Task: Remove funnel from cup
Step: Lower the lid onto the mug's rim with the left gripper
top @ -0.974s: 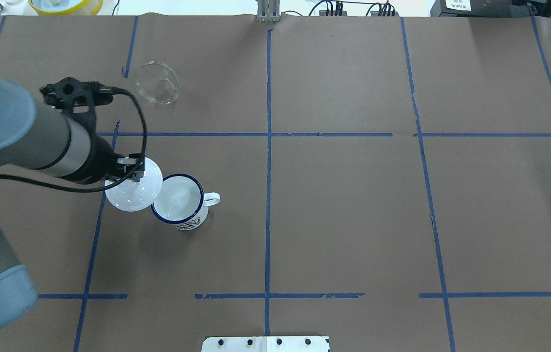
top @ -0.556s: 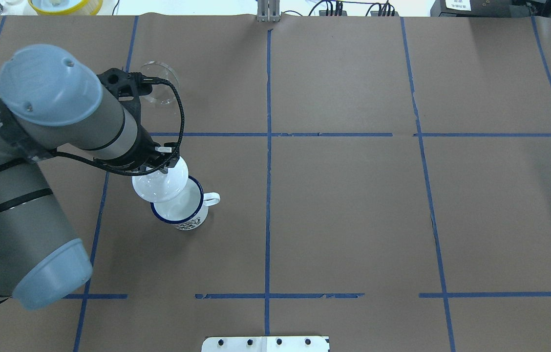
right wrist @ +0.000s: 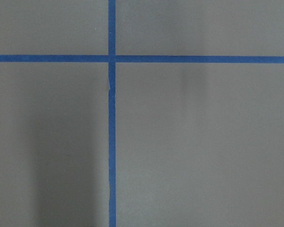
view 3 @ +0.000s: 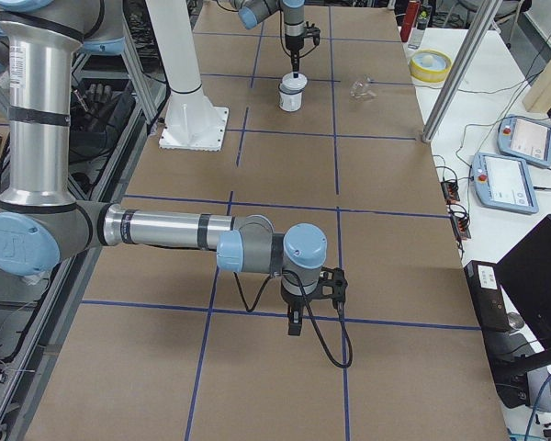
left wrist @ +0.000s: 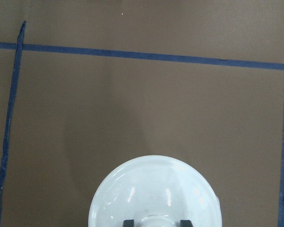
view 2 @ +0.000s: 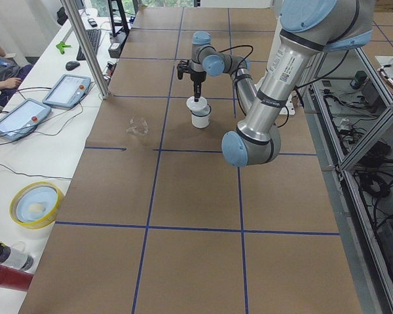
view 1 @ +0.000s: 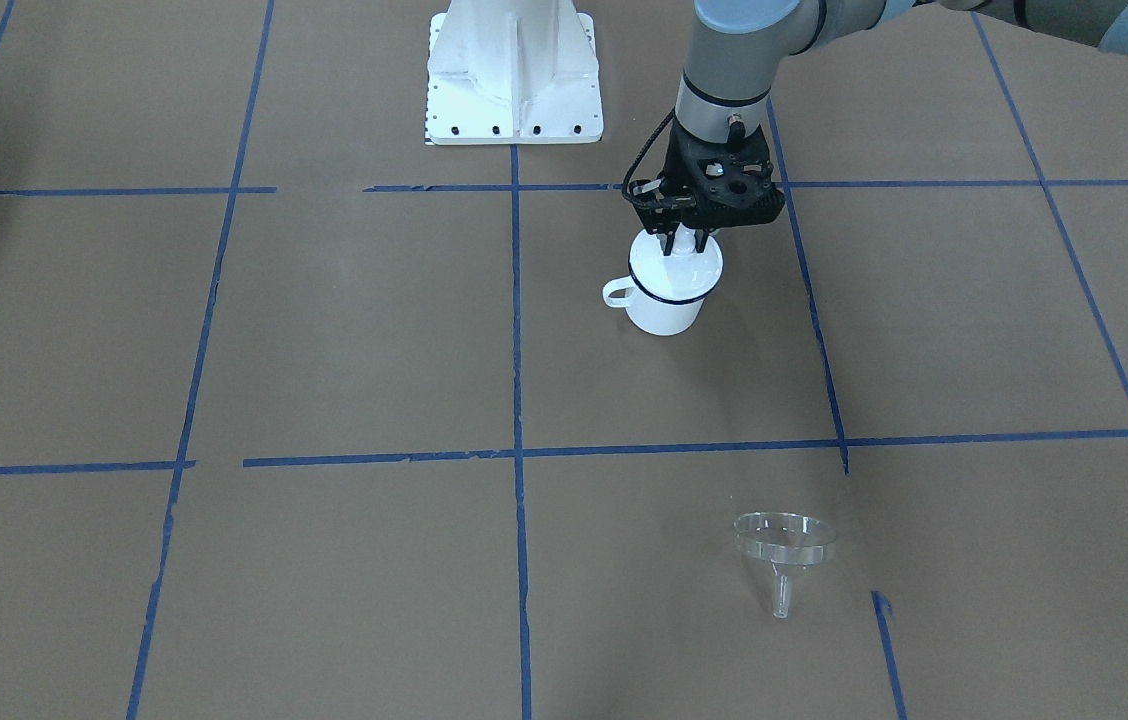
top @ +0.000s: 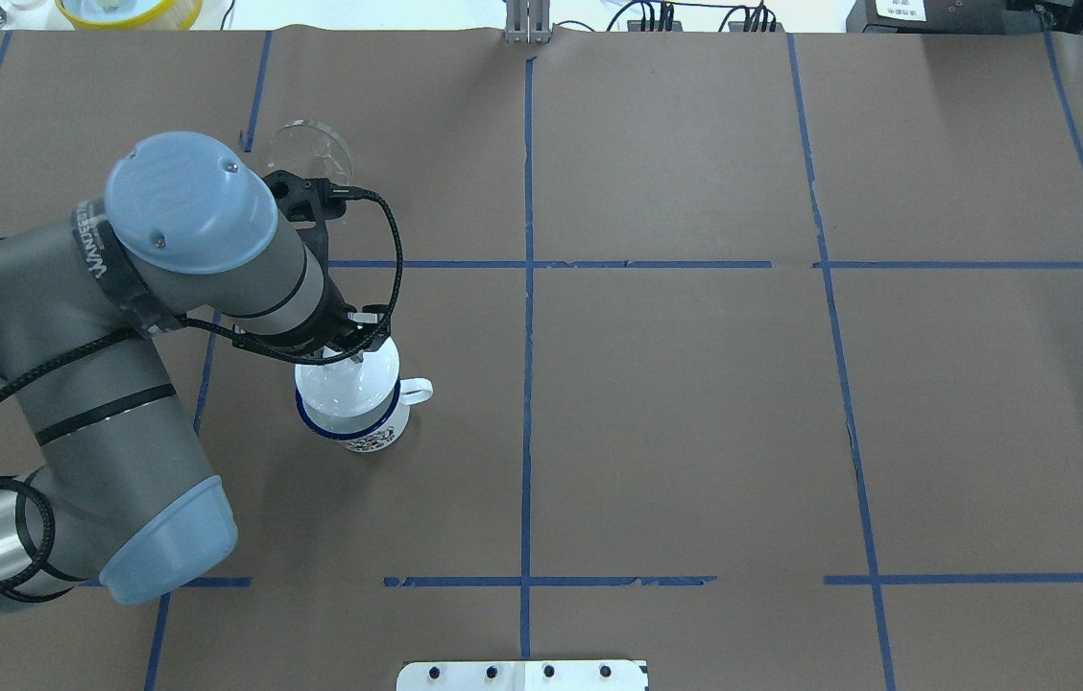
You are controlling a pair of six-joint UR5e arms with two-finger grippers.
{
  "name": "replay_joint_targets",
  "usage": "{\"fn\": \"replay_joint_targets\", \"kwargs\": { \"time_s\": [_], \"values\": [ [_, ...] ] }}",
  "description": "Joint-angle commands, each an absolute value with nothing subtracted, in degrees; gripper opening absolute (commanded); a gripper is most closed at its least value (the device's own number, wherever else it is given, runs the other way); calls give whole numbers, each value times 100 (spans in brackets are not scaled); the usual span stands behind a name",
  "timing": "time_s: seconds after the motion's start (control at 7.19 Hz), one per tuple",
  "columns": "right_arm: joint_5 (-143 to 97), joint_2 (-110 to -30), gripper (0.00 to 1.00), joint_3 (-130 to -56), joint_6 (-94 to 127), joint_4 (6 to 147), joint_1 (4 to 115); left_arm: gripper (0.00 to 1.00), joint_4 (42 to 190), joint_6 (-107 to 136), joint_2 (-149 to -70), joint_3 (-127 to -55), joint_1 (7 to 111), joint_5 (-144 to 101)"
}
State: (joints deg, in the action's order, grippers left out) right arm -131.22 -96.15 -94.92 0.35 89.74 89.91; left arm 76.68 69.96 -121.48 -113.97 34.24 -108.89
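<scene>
- Your left tool (view 1: pixel 681 243) is clamped on the knob of the white domed lid (top: pixel 347 379), and that lid is held above the mouth of the cup (view 1: pixel 664 310).
- You'll find the clear funnel (view 1: pixel 784 545) lying on the table (top: pixel 695 403), out of the cup and well apart from it, on the side away from the robot's base.
- Your right tool (view 3: pixel 295 323) hangs over the table, well away from the cup; you cannot tell whether it is open or closed.

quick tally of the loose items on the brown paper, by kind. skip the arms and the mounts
funnel: 1
mug: 1
lid: 1
Total: 3
</scene>
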Motion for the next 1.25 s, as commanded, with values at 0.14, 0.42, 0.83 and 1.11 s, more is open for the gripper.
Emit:
{"fn": "replay_joint_targets", "kwargs": {
  "time_s": [0.14,0.42,0.83,1.11],
  "values": [
    [-13122,-9615,100,-9492,35,8974,8991,0,7682,7190,-12041,-11478,3313,-10881],
    [-13122,-9615,100,-9492,35,8974,8991,0,7682,7154,-12050,-11452,3305,-10872],
    [-13122,-9615,100,-9492,35,8974,8991,0,7682,7128,-12032,-11417,3296,-10881],
    [-13122,-9615,100,-9492,35,8974,8991,0,7690,7128,-12041,-11400,3296,-10881]
  ]
}}
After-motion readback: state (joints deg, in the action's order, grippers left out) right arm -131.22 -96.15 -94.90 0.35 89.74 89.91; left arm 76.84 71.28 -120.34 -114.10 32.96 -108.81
